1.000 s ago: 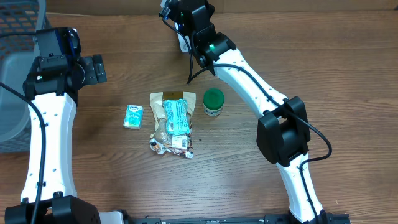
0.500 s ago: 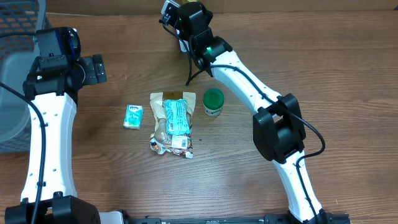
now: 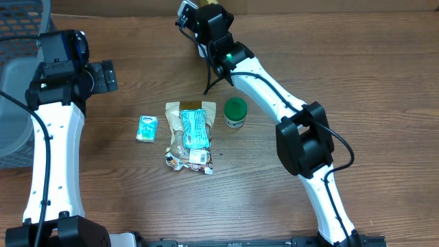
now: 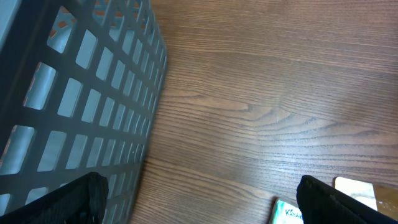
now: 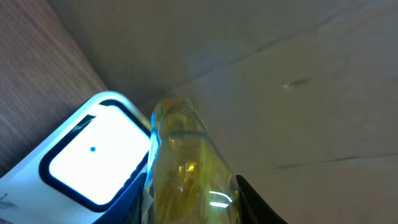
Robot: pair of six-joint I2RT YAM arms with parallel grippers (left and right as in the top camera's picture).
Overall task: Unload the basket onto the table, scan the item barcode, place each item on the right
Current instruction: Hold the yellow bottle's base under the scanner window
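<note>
The worktop point(image 3: 384, 82) is mid-brown wood with fine darker grain streaks. Both arms, the left arm point(image 3: 55, 151) and the right arm point(image 3: 274, 89), are white with black joints, and a small green light glows on the right one. At 9 o'clock the basket point(image 4: 81, 93) is grey, an open lattice of square holes. The tissue pack point(image 3: 147, 128) is turquoise with white print. The snack bag point(image 3: 188, 137) has a tan top, a light-blue packet across its middle and a red-and-white label at its foot. The jar point(image 3: 235, 113) is white with a green lid. The scanner point(image 5: 93, 155) is white, its bright window framed in black with one blue dot. The bottle point(image 5: 186, 168) is translucent yellow.
</note>
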